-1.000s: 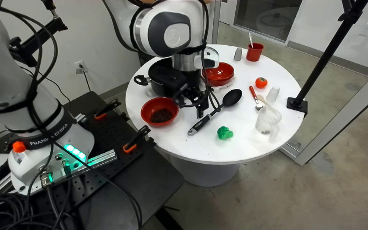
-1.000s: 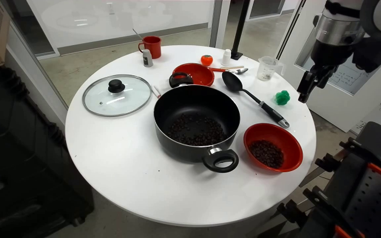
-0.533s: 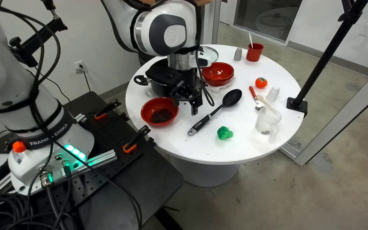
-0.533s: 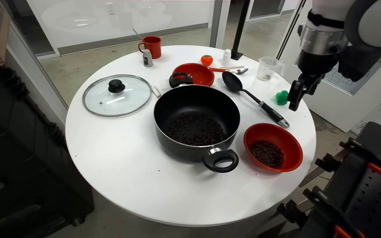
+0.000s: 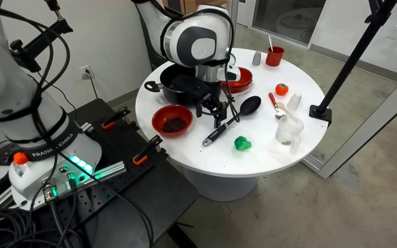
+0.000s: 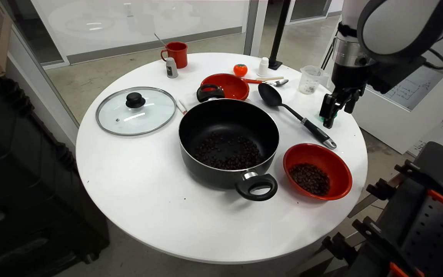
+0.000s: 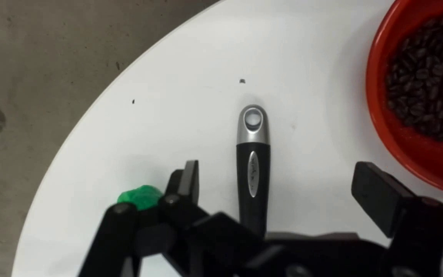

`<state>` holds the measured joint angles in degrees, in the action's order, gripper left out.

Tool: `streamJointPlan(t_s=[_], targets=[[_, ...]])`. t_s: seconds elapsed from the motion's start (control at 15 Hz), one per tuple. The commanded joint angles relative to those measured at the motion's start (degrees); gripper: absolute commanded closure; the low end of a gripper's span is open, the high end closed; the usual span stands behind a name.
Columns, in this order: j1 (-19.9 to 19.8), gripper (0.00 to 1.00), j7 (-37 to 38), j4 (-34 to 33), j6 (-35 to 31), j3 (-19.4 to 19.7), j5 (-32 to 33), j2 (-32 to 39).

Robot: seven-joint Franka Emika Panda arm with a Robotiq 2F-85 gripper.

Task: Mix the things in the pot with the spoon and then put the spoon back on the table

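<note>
Hovering with jaws wide, we have the spoon (image 7: 252, 173) below, handle lying between them, its long axis running toward the robot-side edge of the tabletop (image 7: 183, 96).

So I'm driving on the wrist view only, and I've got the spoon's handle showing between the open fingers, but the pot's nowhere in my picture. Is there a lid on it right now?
Observer: No, in an exterior view the pot stands uncovered.
Operator: Okay, and what's in there for me to mix?
Observer: Dark beans, strewn loosely over its floor.
</note>
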<state>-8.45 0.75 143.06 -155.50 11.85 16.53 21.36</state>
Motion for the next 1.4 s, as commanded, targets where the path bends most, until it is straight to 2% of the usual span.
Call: streamJointPlan(t_s=[0.0,0.33,0.8,1.13,1.33], targets=[[1.78,0.00,0.22,-5.49,1.88,2.13,1.17,5.78],[3.49,0.00,-1.59,-8.36,1.27,2.49,3.45,10.56],[0.33,0.00,-10.57,-7.88,-3.59,1.41,3.90,12.96],[2.72,0.00,-9.74,-2.80,-16.62,5.78,7.12,12.52],[3.36,0.00,-10.67,0.28,-23.09,7.05,6.19,12.29]])
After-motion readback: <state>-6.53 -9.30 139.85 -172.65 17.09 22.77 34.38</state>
